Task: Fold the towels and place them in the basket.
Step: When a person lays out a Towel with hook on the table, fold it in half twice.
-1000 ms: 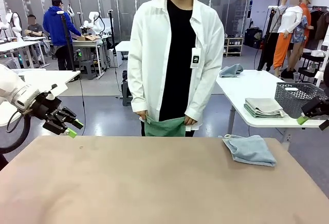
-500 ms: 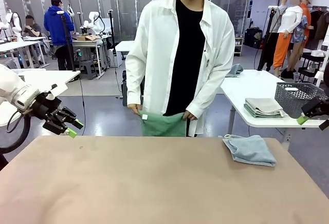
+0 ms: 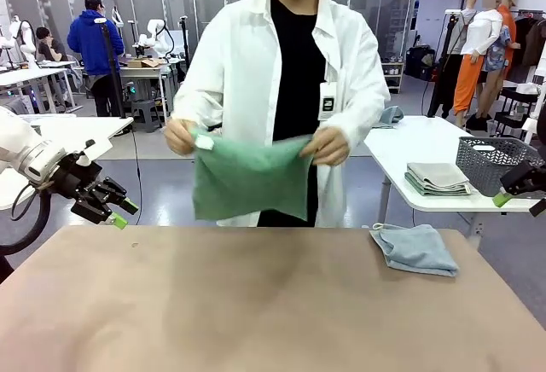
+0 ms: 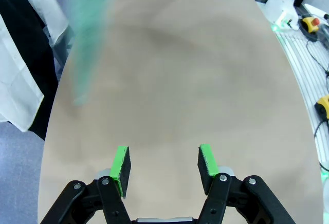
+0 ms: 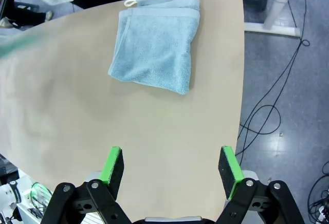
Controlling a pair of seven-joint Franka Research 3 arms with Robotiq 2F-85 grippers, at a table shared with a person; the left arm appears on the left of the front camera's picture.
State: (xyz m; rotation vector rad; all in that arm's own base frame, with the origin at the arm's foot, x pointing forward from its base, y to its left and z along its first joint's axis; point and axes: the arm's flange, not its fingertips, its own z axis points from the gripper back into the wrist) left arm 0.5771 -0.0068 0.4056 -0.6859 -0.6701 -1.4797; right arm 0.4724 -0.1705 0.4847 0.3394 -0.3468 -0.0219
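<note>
While our arms hang at either side, tan table [image 3: 256, 304] spans foreground. Person [image 3: 247, 73] stands at far side, both hands [image 3: 326, 146] pinching top corners of green towel [image 3: 247, 180], which hangs spread above far edge. Blue towel [image 3: 415, 248] lies folded near table's far right. Our left gripper [image 3: 124, 213] hovers off left edge, jaws apart, empty. Our right gripper [image 5: 174, 165] hovers over right edge, jaws wide, empty.
</note>
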